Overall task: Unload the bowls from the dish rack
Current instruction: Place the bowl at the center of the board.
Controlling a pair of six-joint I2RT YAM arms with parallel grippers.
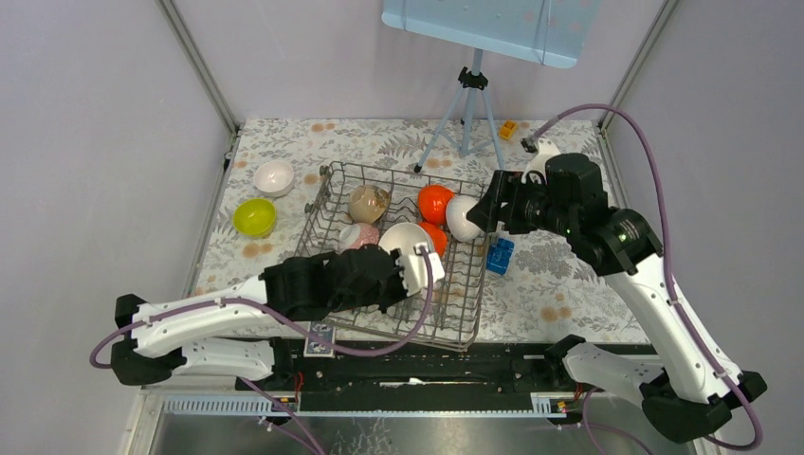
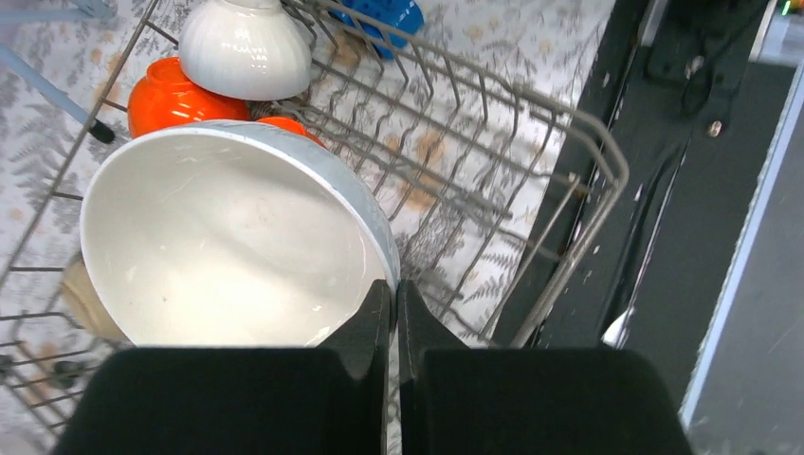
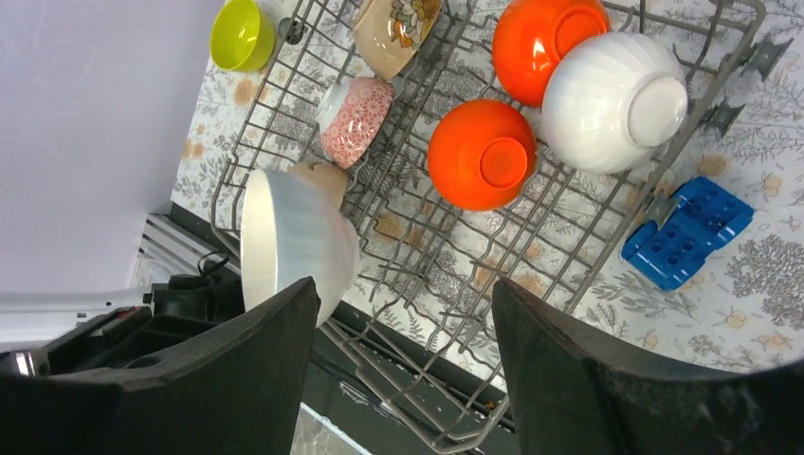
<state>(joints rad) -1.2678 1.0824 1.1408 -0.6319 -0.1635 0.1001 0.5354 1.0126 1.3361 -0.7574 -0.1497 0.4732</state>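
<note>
The left gripper (image 2: 393, 292) is above the near part of the dish rack (image 1: 477, 303). Its fingers are pressed together at the rim of the large white bowl (image 2: 228, 246). The thin rim is nipped between them. This bowl hangs tilted from the left gripper above the rack, its hollow facing the left wrist camera.

The right gripper (image 3: 403, 284) hangs over the right side of the rack, its fingers spread wide with nothing between them. In the top view it is just beside the white ribbed bowl (image 3: 614, 90).

That ribbed bowl lies in the rack against two orange bowls (image 3: 481, 154). The rack also holds a beige flowered bowl (image 1: 368, 202) and a pink speckled bowl (image 3: 353, 118). Two bowls stand out on the table, left of the rack and well apart from both grippers: a lime-yellow bowl (image 1: 254, 216) and, beyond it, a small white bowl (image 1: 274, 177).

The tablecloth (image 1: 569, 284) is pale, printed with grey ferns and small orange blossoms. A blue block (image 1: 500, 255) lies on it just beside the rack's right wall. At the far edge a grey tripod (image 1: 465, 118) carries a pale blue board (image 1: 479, 27). Plain lilac-grey walls (image 1: 95, 142) enclose the table, with slanting metal posts (image 1: 199, 66) at the far corners. A black rail (image 1: 427, 365) runs along the near edge between the arm bases.
</note>
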